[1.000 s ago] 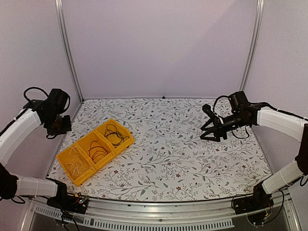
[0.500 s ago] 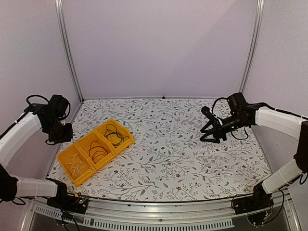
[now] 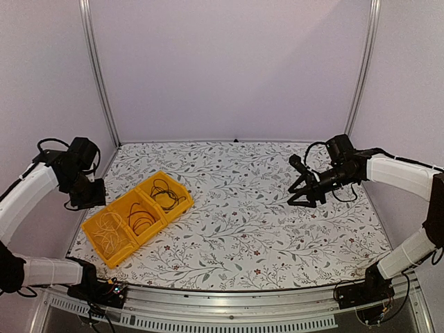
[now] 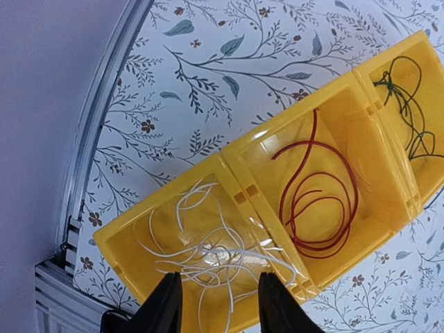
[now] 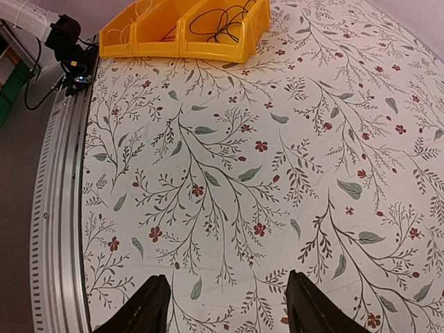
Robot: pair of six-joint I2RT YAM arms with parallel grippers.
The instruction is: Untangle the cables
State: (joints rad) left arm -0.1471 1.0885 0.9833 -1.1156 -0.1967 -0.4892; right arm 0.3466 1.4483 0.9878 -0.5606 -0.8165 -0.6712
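A yellow three-compartment bin [image 3: 114, 258] lies at the table's left. Each compartment holds loose cables: whitish cables [image 4: 208, 253] in the near one, dark red cables [image 4: 316, 205] in the middle, dark green cables [image 4: 409, 104] in the far one. The cables also show from above: whitish cables [image 3: 109, 230], red cables [image 3: 142, 216], dark green cables. My left gripper [image 4: 216, 309] hangs open and empty above the whitish cables' compartment, near the table's left edge [image 3: 89, 196]. My right gripper [image 3: 297, 200] is open and empty above the bare cloth at the right [image 5: 225, 312].
The table carries a floral cloth [image 3: 250, 222]. A metal rail [image 3: 229, 309] runs along the near edge, and upright posts [image 3: 97, 69] stand at the back corners. The bin also shows far off in the right wrist view [image 5: 201, 45].
My left arm has come down and slightly right, toward the bin's left end. My right gripper has barely moved. The whitish cables have shifted; the others have not moved.
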